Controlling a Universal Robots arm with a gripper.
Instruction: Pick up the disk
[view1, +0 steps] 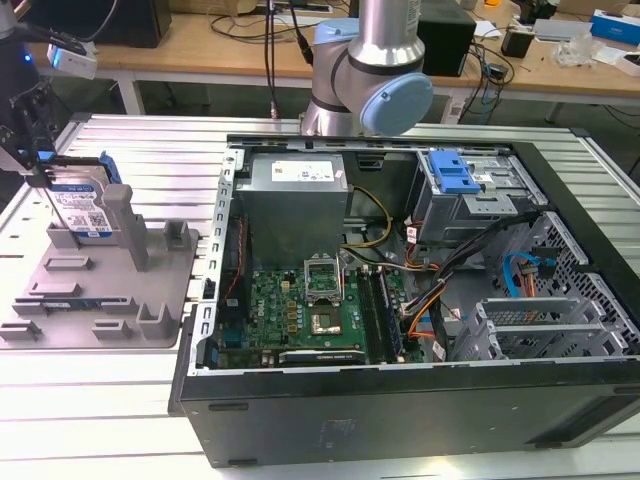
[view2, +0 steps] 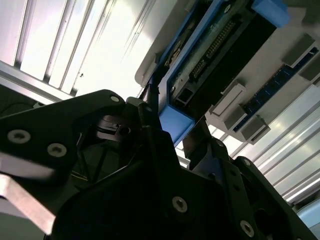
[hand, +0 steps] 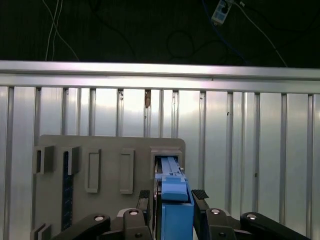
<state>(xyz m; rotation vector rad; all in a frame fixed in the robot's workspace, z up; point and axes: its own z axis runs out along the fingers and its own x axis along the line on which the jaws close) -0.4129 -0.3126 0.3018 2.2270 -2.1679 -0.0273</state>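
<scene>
End effector (hand: 172, 196) astride the upright disk (hand: 176, 215) on the grey tray (hand: 107, 145), hold on it unclear.

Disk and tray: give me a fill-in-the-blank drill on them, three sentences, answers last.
1. The disk stands on edge on a ____ tray.
2. That tray lies to the exterior view's ____ of the open computer case.
3. In the first wrist view the gripper straddles the disk's ____ rail.
Missing words: grey, left, blue.
</scene>
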